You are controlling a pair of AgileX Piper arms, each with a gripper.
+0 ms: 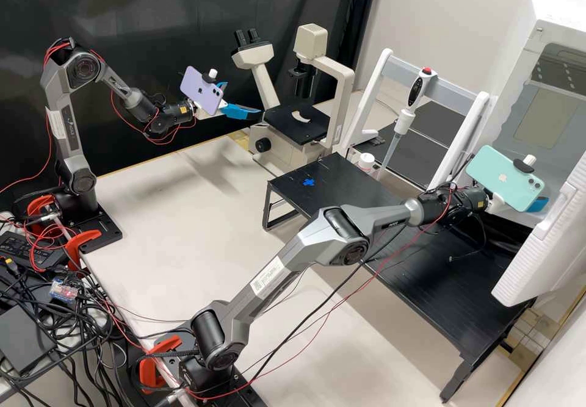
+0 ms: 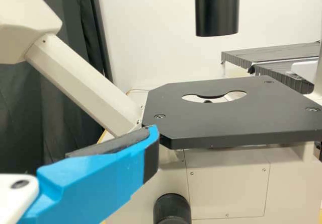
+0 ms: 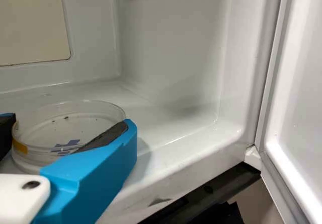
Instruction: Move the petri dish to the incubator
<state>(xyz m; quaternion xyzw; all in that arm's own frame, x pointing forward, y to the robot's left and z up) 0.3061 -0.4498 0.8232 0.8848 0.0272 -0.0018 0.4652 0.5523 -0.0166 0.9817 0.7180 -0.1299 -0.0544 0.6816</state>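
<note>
At the incubator (image 1: 552, 10) my right gripper (image 1: 538, 204) is partly hidden behind its phone. In the right wrist view the right gripper (image 3: 67, 129) is shut on the clear petri dish (image 3: 75, 114), a pad at either side of its wall. The dish is inside the white incubator chamber (image 3: 173, 48), low over or on its floor; I cannot tell which. My left gripper (image 1: 243, 99) is empty and open, off the microscope stage's near corner. In the left wrist view one blue finger of the left gripper (image 2: 100, 178) shows before the stage.
The incubator door (image 3: 297, 83) is swung wide beside the chamber. A microscope (image 1: 296, 120) stands at the back. The pipette (image 1: 412, 99) hangs on its stand behind the low black table (image 1: 342, 193), which bears a blue cross mark. A white-capped bottle (image 1: 366, 162) is near the pipette.
</note>
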